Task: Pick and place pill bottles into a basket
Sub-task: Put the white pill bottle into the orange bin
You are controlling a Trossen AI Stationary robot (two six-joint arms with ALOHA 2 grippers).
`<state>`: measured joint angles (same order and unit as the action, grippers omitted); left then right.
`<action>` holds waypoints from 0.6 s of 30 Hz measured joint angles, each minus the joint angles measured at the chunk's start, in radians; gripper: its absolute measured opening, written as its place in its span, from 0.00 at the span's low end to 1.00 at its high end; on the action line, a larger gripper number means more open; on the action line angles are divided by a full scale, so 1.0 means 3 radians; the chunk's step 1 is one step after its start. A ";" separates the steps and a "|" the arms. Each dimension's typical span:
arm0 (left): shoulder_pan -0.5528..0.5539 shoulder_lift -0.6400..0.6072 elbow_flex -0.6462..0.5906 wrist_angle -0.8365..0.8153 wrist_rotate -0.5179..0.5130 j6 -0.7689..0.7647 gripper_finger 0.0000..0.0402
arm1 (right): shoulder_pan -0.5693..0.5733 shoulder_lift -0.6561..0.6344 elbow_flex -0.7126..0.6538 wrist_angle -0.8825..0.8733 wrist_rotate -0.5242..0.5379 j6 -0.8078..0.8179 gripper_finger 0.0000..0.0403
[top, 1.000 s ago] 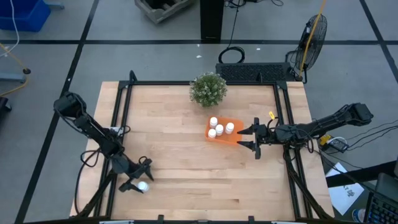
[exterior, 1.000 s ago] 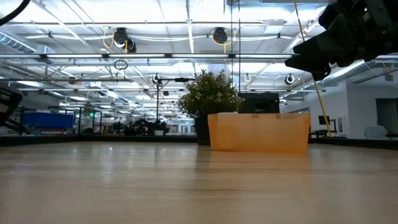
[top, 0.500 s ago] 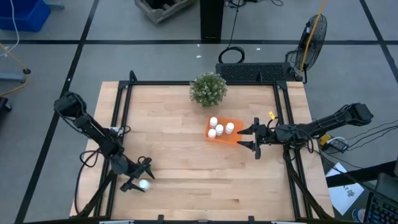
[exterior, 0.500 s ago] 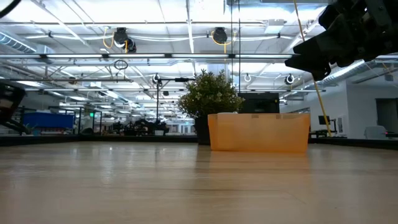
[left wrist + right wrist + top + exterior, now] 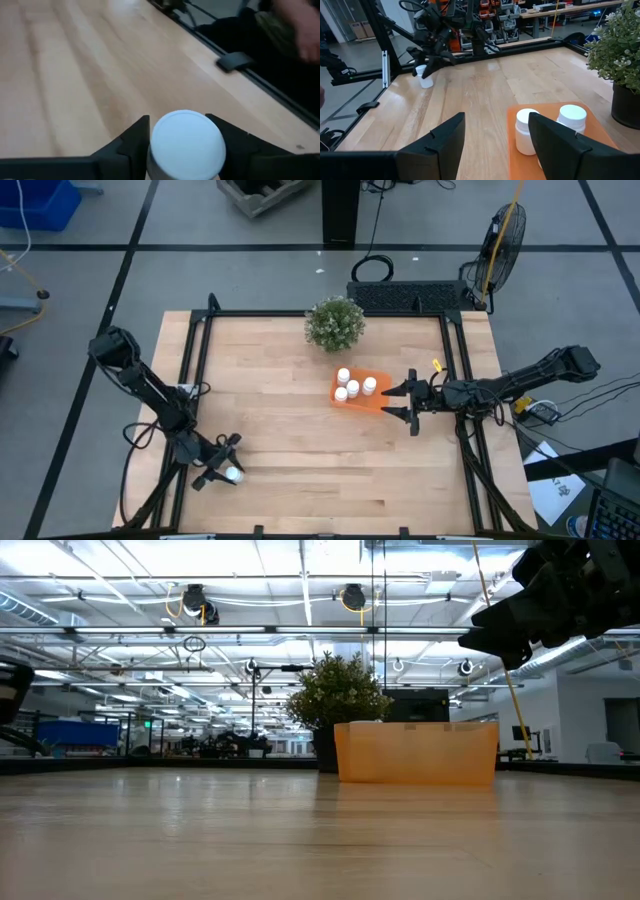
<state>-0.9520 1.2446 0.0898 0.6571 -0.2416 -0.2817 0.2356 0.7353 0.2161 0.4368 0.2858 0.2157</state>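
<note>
The orange basket (image 5: 374, 403) sits right of the table's middle and holds several white pill bottles (image 5: 353, 387); it also shows in the low view (image 5: 415, 752). One more pill bottle (image 5: 232, 475) is at the near left, between the fingers of my left gripper (image 5: 221, 465), which is closing on it; the left wrist view looks onto its round cap (image 5: 186, 144). My right gripper (image 5: 399, 402) is open and empty, just right of the basket, above the table. My left gripper has the pill bottle between its two fingers, one on each side of the body just under the cap (image 5: 150, 162). The bottle's cap end faces back toward the wrist. Whether its base is clear of the table, I cannot tell.
A bushy green potted plant (image 5: 335, 323) stands at the far edge, just behind the basket. A black frame rail (image 5: 190, 380) runs along the table's left side by my left arm. Bare wood lies between the left gripper and the basket.
My left gripper, with the pill bottle, has closed partway. My right arm has kept still.
</note>
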 joint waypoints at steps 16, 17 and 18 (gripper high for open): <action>0.0530 0.0006 -0.0004 0.0118 -0.0816 -0.0823 0.45 | 0.0000 0.0000 0.0000 0.0000 0.0001 0.0001 0.52; 0.0604 0.0005 -0.0004 0.0220 -0.0862 -0.0763 0.44 | -0.0001 0.0000 0.0000 0.0000 0.0000 0.0000 0.52; 0.0691 0.0005 -0.0004 0.0336 -0.0866 -0.0687 0.44 | 0.0000 0.0000 0.0000 0.0001 0.0001 0.0001 0.52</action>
<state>-0.7446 1.2461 0.0887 0.7579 -0.5015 -0.4879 0.2356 0.7353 0.2161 0.4370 0.2859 0.2160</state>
